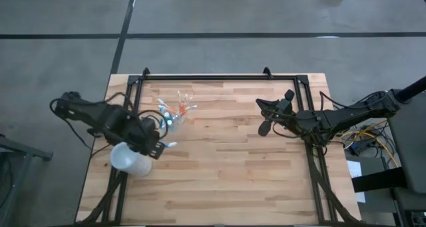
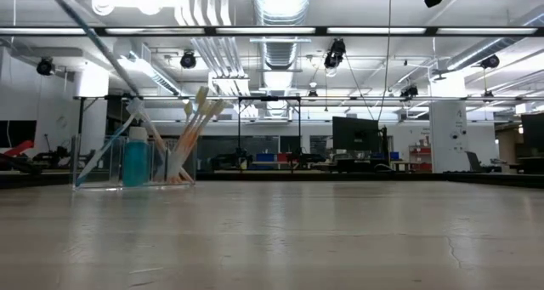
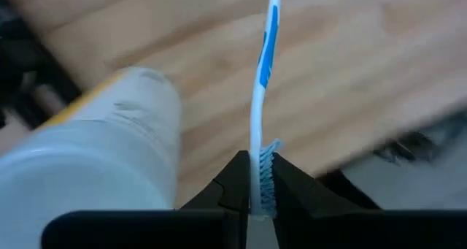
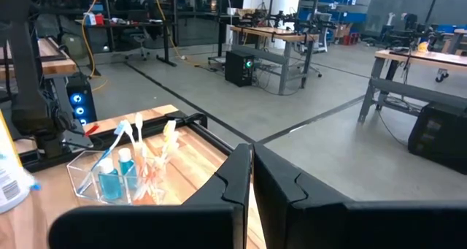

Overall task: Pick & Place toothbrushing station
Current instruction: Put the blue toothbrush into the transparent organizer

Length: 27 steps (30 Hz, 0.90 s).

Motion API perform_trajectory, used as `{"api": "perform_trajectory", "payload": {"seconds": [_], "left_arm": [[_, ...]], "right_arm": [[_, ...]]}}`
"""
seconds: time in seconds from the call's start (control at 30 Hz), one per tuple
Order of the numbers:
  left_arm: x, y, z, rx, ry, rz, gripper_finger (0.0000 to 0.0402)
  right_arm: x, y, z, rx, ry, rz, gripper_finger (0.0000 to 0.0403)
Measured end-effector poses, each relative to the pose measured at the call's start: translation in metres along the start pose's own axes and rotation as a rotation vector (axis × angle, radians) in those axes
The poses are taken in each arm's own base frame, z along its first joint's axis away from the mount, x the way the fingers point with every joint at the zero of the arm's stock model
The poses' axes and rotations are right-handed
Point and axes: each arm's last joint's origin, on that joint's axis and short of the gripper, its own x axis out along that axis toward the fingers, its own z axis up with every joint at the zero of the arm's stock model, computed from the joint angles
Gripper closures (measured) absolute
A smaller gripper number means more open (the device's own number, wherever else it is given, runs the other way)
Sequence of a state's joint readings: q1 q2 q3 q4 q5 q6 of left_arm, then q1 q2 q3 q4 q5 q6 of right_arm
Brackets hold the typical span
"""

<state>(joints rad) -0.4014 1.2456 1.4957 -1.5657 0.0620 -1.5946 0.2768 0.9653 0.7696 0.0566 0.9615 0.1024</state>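
Gripping a white-blue toothbrush (image 3: 261, 81), your left hand (image 1: 162, 146) is hovering over the tabletop (image 1: 233, 180) beside the frosted cup (image 1: 128, 160), near the clear tumbler (image 1: 174, 115); your right hand (image 1: 266, 120) is waiting closed, well apart.

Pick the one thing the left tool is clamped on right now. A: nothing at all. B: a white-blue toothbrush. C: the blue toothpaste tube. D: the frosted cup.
B: in the left wrist view the left tool pinches a white-blue toothbrush at its bristle end, with the frosted cup only beside it.
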Motion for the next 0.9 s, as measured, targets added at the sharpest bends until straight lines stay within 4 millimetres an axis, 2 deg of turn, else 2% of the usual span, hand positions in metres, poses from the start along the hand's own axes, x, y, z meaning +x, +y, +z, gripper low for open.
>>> {"api": "perform_trajectory", "payload": {"seconds": [0.17,0.4,0.73,0.9], "left_arm": [[-0.015,0.013,0.007,0.007,0.039,-0.066,0.0362],[-0.012,0.035,0.013,-0.036,0.036,-0.068,0.0362],[-0.012,0.078,0.016,-0.255,0.024,-0.125,0.0362],[-0.013,0.092,0.017,-0.343,0.009,-0.155,0.0362]], "right_arm": [[0.0,0.0,0.0,0.001,0.0,0.0,0.039],[0.0,0.0,0.0,0.0,0.0,0.001,0.039],[0.0,0.0,0.0,0.0,0.0,0.0,0.039],[0.0,0.0,0.0,0.0,0.0,0.0,0.039]]}}
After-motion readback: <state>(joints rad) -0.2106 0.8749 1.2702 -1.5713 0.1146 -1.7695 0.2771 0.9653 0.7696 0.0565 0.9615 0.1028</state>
